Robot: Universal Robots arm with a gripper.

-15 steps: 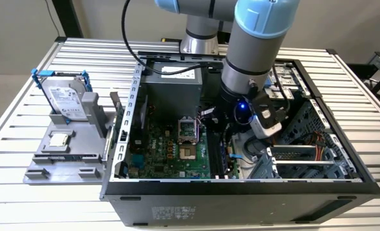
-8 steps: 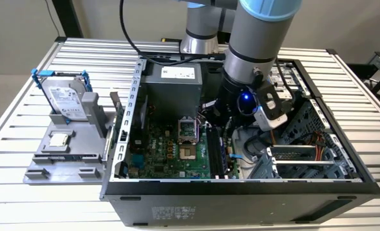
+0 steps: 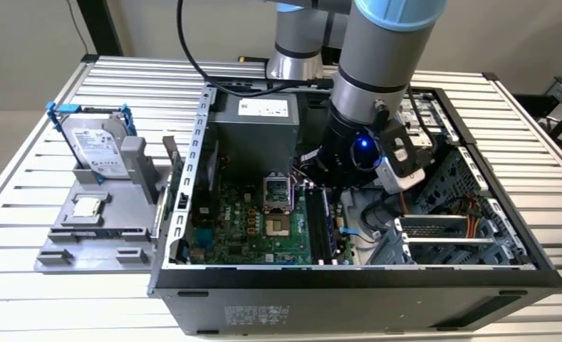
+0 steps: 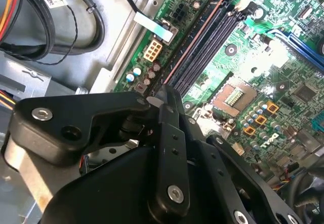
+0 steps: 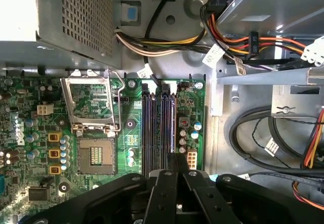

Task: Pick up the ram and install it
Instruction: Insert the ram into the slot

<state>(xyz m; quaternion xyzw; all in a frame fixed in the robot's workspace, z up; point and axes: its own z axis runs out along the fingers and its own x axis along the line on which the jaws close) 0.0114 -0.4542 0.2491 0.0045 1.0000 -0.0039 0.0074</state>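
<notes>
Black gripper [image 4: 163, 95] linkage closest to the lens in both wrist views, jaws drawn together, tips down at 1 end of the black memory slots [image 5: 158, 127] on the green motherboard [image 5: 30, 133]. Seen edge-on in the second wrist view, the ram [image 4: 195, 39] as a thin pinkish line standing along the outermost slot, running off from the fingertips [image 4: 169, 100]. Cannot tell whether the tips pinch that board or merely touch its end. Beside the slots, open CPU socket [image 5: 96, 155] with its metal frame raised. In the exterior view, arm [image 3: 376, 92] reaching down from upper centre into the open computer case [image 3: 357, 285] on a slatted table [image 3: 15, 299]. On the exterior view's left, silver hard drive [image 3: 98, 142] in a blue frame, propped upright on a grey stand [image 3: 81, 242], well apart from the gripper.
</notes>
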